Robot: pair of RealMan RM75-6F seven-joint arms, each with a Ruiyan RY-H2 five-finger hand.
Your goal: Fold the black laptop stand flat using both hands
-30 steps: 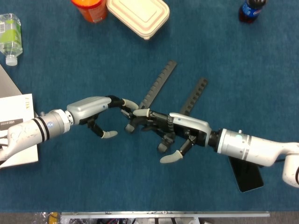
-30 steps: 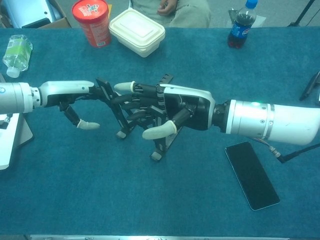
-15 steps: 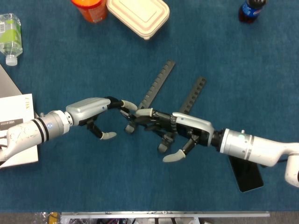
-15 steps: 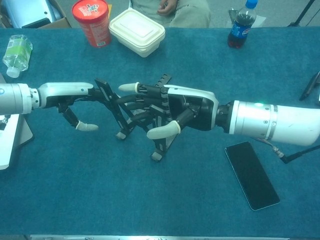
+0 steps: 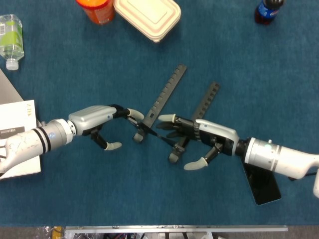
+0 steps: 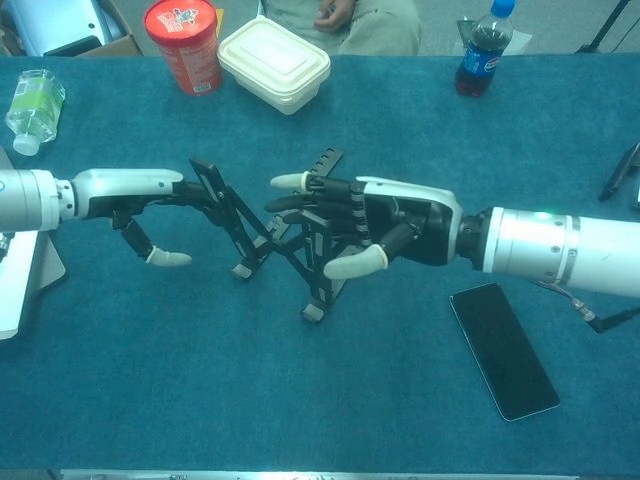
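Note:
The black laptop stand (image 5: 167,92) stands unfolded mid-table, its two notched bars pointing to the far right. In the chest view its crossed links (image 6: 250,225) rise to a peak at the left. My left hand (image 5: 97,117) rests its fingertips on that raised left end, and its thumb hangs apart below; the same left hand (image 6: 125,190) reaches in from the left. My right hand (image 5: 209,137) hovers at the stand's right side with fingers spread and holds nothing. In the chest view the right hand (image 6: 400,225) overlaps the stand's right links.
A black phone (image 5: 261,186) lies by my right forearm. At the far edge stand a beige food box (image 5: 147,15), a red tub (image 5: 97,10) and a cola bottle (image 5: 269,10). A water bottle (image 5: 10,37) lies far left, above a white box (image 5: 17,129).
My right hand has drawn back to the right, and its fingers have come off the stand's middle links. The left hand has shifted slightly left, still on the raised end.

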